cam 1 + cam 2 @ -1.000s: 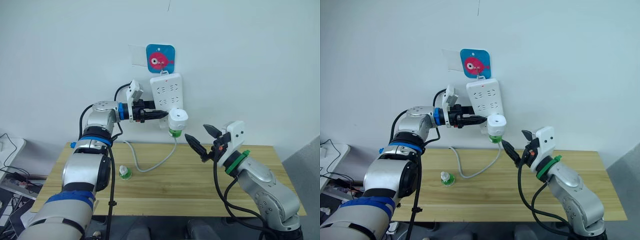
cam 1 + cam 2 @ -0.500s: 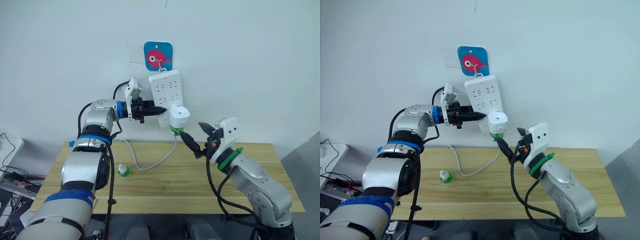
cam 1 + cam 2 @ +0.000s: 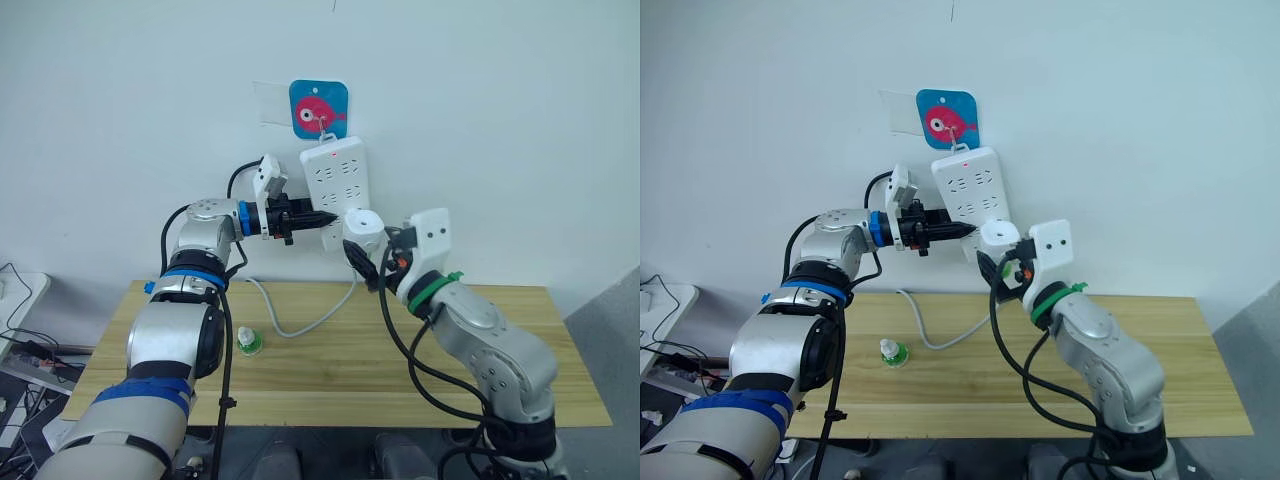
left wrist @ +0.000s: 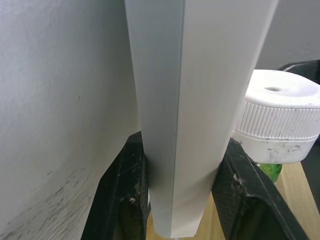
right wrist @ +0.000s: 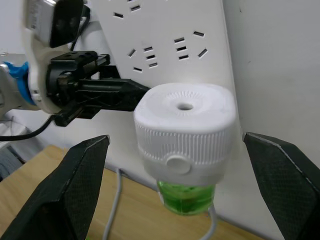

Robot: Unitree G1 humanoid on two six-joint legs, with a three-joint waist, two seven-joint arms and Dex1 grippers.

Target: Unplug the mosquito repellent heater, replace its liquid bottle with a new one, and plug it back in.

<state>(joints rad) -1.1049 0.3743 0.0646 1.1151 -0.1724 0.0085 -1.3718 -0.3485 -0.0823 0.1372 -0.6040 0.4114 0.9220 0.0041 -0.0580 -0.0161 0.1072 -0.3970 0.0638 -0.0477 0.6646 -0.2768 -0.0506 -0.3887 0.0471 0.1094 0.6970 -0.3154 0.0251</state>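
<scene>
While your left gripper (image 4: 182,200) clamps the lower edge of the white power strip (image 3: 334,178) on the wall, one finger on each side, the mosquito repellent heater (image 5: 184,131) sits plugged into the strip's lower sockets, its green liquid bottle (image 5: 186,198) hanging beneath. Your right gripper (image 5: 182,175) is spread wide, its fingers (image 5: 70,185) flanking the heater without touching it. A spare bottle (image 3: 249,343) stands on the wooden table (image 3: 330,385), near the strip's cable (image 3: 300,330).
</scene>
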